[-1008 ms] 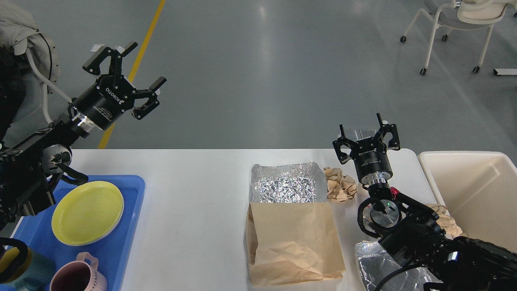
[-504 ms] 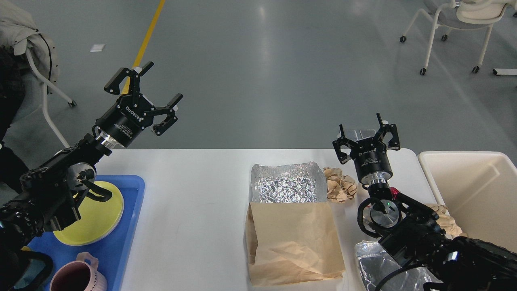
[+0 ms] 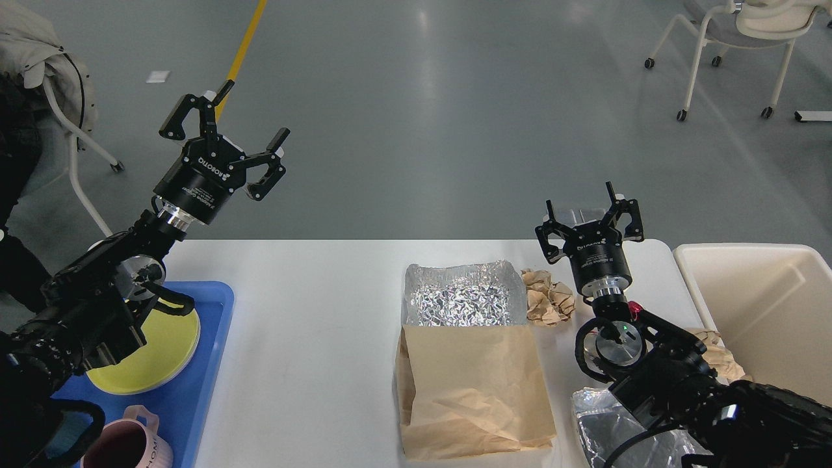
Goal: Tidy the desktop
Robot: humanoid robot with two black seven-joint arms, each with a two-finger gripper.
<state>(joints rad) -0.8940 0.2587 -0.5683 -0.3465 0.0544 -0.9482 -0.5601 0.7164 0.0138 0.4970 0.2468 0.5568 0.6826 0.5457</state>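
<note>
I hold my left gripper [image 3: 224,127] above the white surface [image 3: 312,338] beyond its far left edge, jaws released and empty. My right gripper [image 3: 590,218] hovers, jaws released, beside the crumpled paper [image 3: 547,296] and foil tray [image 3: 463,294]; the paper bag [image 3: 471,390] lies at centre.

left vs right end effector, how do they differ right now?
The left end effector is raised high beyond the desktop's far edge and tilted; the right end effector points nearly level, low by the crumpled paper ball. The left's fingers spread wider than the right's. Both are open and empty.
</note>
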